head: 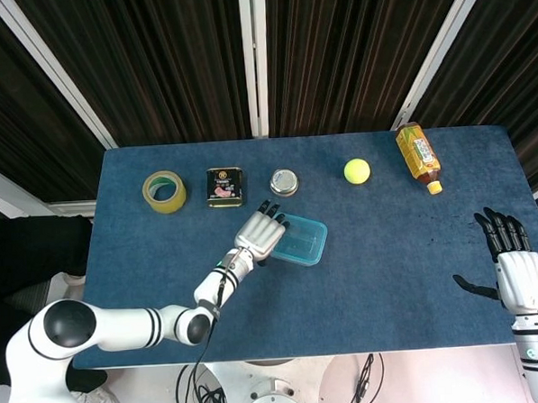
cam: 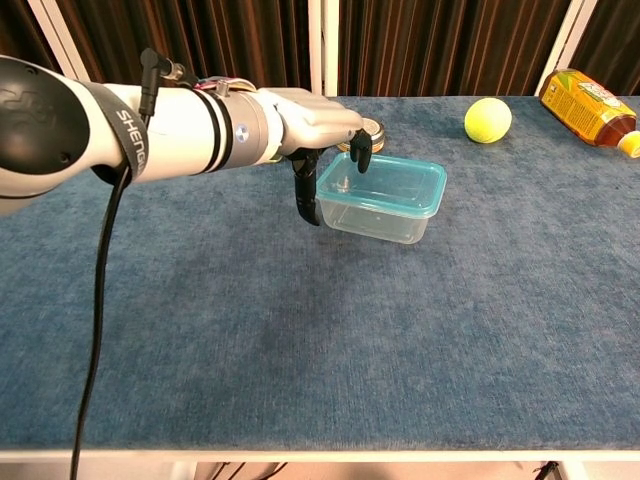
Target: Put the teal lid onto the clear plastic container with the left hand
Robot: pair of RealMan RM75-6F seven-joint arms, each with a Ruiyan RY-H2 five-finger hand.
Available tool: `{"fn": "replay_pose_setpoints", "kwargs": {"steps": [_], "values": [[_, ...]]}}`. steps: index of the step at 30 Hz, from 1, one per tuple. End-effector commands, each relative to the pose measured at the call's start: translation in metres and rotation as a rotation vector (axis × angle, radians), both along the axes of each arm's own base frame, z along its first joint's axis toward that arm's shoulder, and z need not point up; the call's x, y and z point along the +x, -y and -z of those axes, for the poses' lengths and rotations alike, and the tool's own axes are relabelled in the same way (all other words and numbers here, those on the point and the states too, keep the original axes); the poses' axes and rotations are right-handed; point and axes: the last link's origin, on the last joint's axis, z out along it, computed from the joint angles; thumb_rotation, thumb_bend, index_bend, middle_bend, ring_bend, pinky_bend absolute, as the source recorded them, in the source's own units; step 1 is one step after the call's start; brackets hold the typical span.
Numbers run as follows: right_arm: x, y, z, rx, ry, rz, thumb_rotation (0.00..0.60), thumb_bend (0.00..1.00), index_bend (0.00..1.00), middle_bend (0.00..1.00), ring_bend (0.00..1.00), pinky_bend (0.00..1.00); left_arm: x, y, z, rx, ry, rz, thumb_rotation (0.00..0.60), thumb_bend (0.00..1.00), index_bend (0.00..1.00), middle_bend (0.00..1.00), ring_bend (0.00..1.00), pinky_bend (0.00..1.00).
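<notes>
The teal lid [head: 303,240] [cam: 398,184] lies on top of the clear plastic container [cam: 384,222] near the table's middle. My left hand [head: 260,233] [cam: 312,118] reaches over the container's left end. Its fingertips [cam: 362,158] curl down onto the lid's left edge, and the thumb [cam: 310,205] hangs beside the container's left wall. I see nothing lifted or gripped by it. My right hand [head: 512,265] hovers at the table's right front corner, fingers spread, holding nothing; the chest view does not show it.
Along the back stand a tape roll [head: 164,191], a flat dark tin [head: 225,187], a small round metal tin [head: 284,182] [cam: 368,128] just behind my left hand, a tennis ball [head: 357,171] [cam: 487,119] and a lying tea bottle [head: 418,156] [cam: 590,110].
</notes>
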Motion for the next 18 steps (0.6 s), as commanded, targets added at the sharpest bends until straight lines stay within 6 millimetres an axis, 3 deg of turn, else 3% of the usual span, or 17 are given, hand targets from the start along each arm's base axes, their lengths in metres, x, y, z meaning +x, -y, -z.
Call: {"fn": "replay_pose_setpoints", "kwargs": {"steps": [1,11,15,18], "values": [[0.0,0.0,0.0,-0.001,0.0,0.001,0.6,0.03,0.0,0.0,0.0,0.0,-0.001,0.001,0.001,-0.004,-0.01,0.002,0.6,0.05,0.27,0.18,0.0,0.02],[0.0,0.0,-0.001,-0.005,-0.001,-0.002,0.6,0.03,0.0,0.0,0.0,0.0,0.004,0.003,-0.011,0.012,0.035,0.008,0.6,0.05,0.27,0.18,0.0,0.02],[0.001,-0.001,-0.003,-0.009,-0.002,-0.005,0.6,0.03,0.0,0.0,0.0,0.0,0.004,0.004,-0.03,0.041,0.097,0.015,0.6,0.05,0.27,0.18,0.0,0.02],[0.0,-0.003,-0.006,-0.014,-0.003,-0.002,0.6,0.03,0.0,0.0,0.0,0.0,-0.005,0.003,-0.055,0.091,0.165,0.009,0.6,0.05,0.27,0.18,0.0,0.02]]}}
